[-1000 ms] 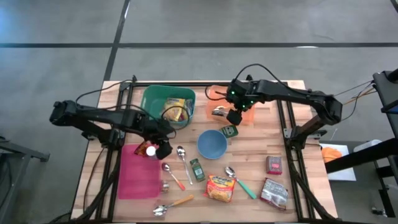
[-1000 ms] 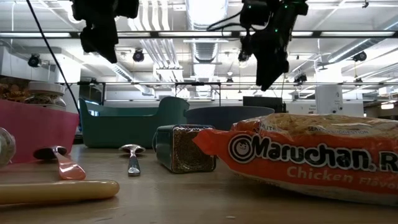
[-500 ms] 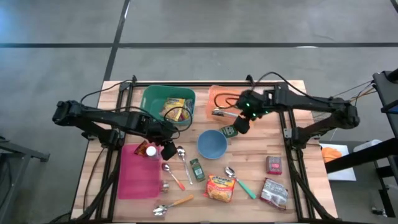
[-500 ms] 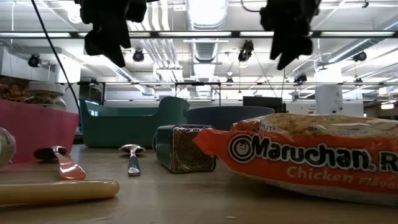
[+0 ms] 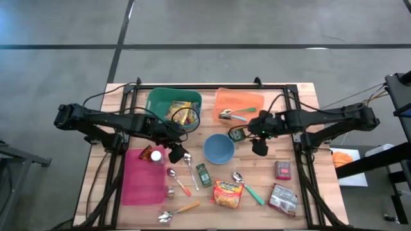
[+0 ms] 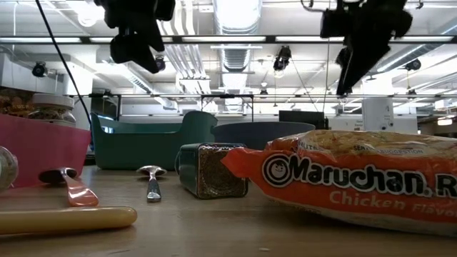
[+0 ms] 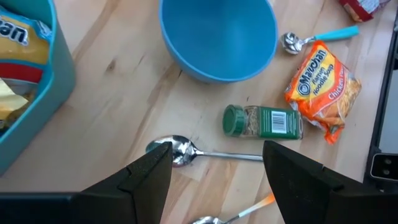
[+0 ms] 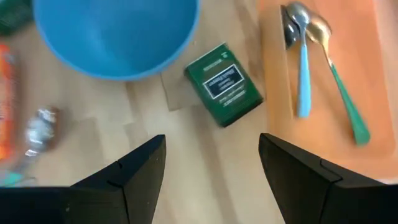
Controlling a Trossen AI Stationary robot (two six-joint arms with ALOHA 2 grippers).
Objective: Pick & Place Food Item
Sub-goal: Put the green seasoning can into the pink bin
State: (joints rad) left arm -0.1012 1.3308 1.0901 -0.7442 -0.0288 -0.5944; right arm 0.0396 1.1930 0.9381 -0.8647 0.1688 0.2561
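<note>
The left gripper has its fingers spread and empty above a steel spoon, at nine o'clock of the blue bowl. The right gripper is also spread and empty, at three o'clock of the bowl, beside the green box.

The teal bin holds yellow food packets; the orange tray holds two spoons; the bowl looks empty. The Maruchan ramen packet lies at six o'clock of the bowl.

A second ago the right gripper hung over the tray; both arms now reach inward, raised off the table.
</note>
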